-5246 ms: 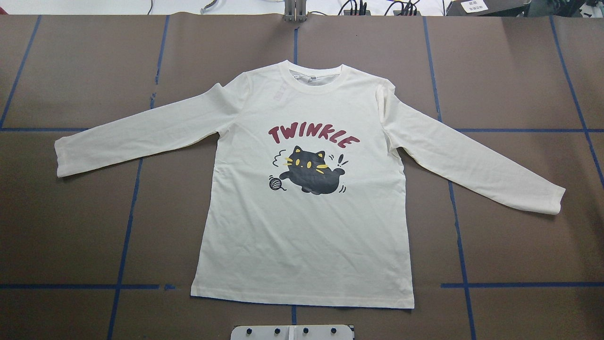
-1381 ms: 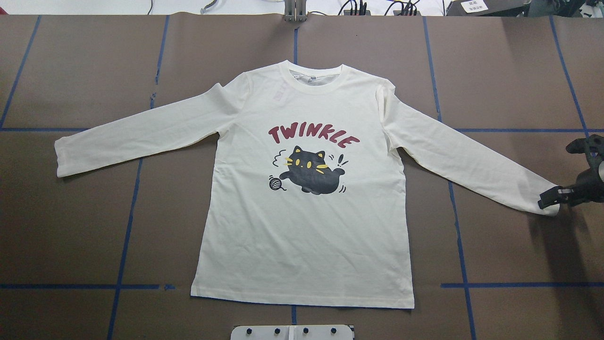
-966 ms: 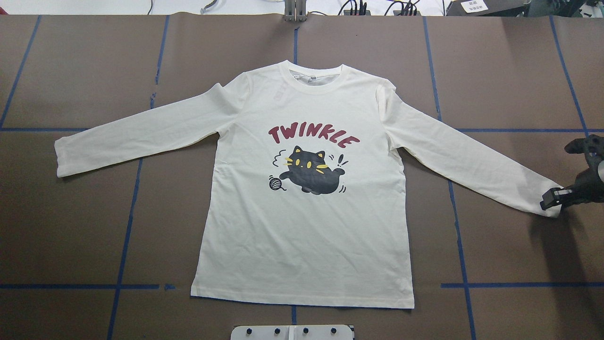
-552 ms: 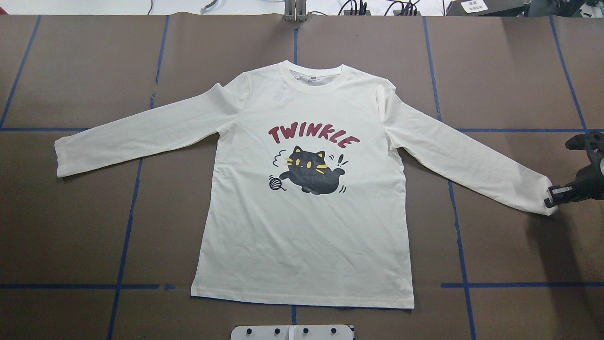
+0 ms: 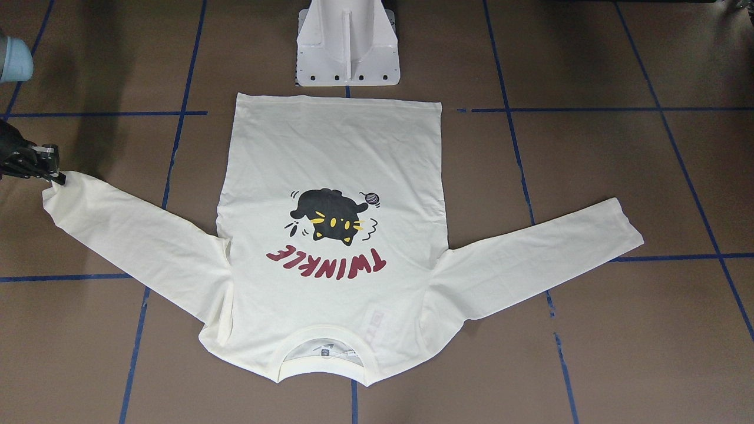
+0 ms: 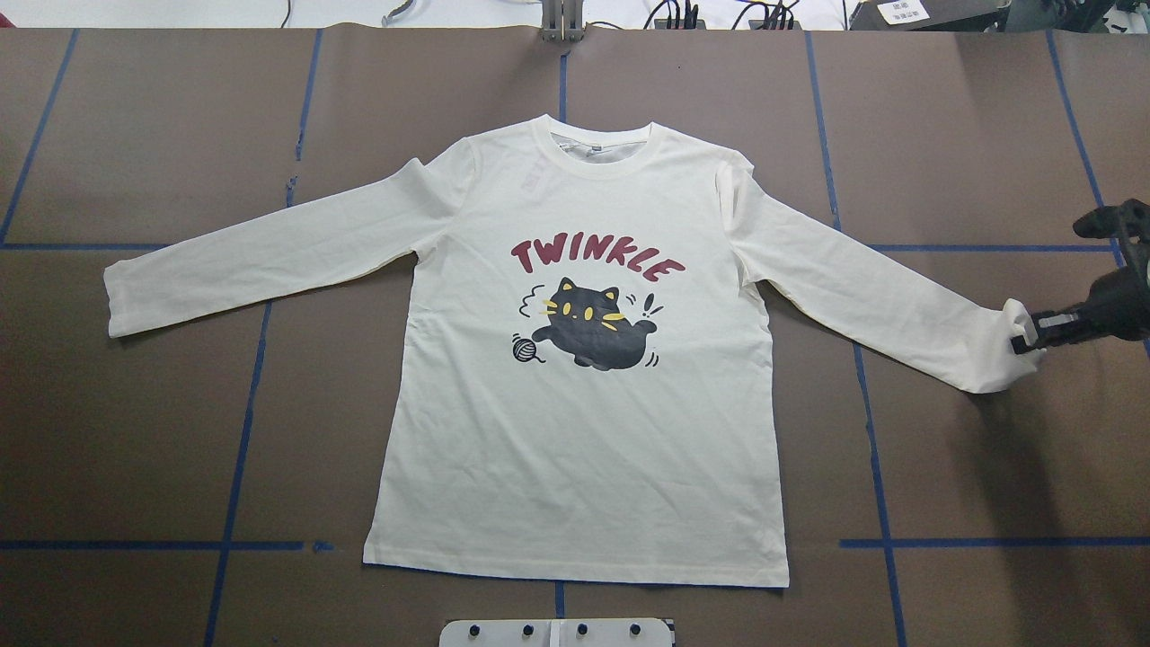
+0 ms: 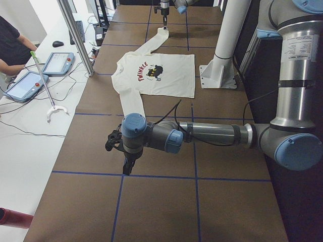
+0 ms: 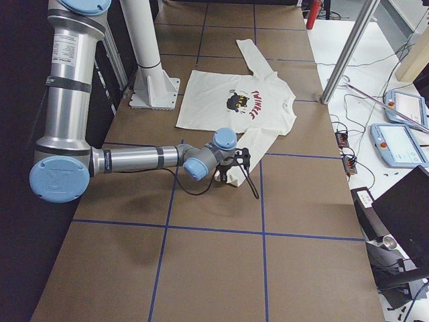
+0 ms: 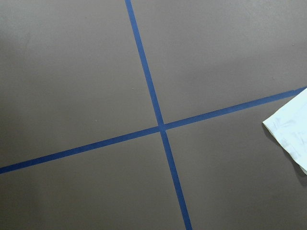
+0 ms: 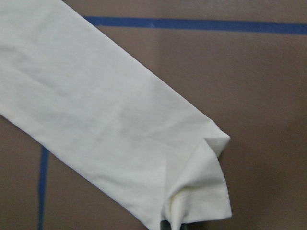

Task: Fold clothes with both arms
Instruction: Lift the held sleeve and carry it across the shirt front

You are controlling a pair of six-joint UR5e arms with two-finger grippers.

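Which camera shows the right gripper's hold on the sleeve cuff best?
Overhead exterior: the right gripper pinches the curled-up sleeve cuff plainly. Right wrist shows the bunched cuff close, hardly the gripper; front-facing crops it at the edge; side views show it small or blocked.

Middle of table [image 6: 180,431] taken by shirt [image 6: 575,449], sleeves spread both ways. Bare room at corners and beyond collar. pedestal [image 5: 347,47] blocks robot-side edge, just beside hem. right gripper [image 6: 1020,344] pinches right cuff. left arm [image 7: 212,135] stretches across beyond left cuff.
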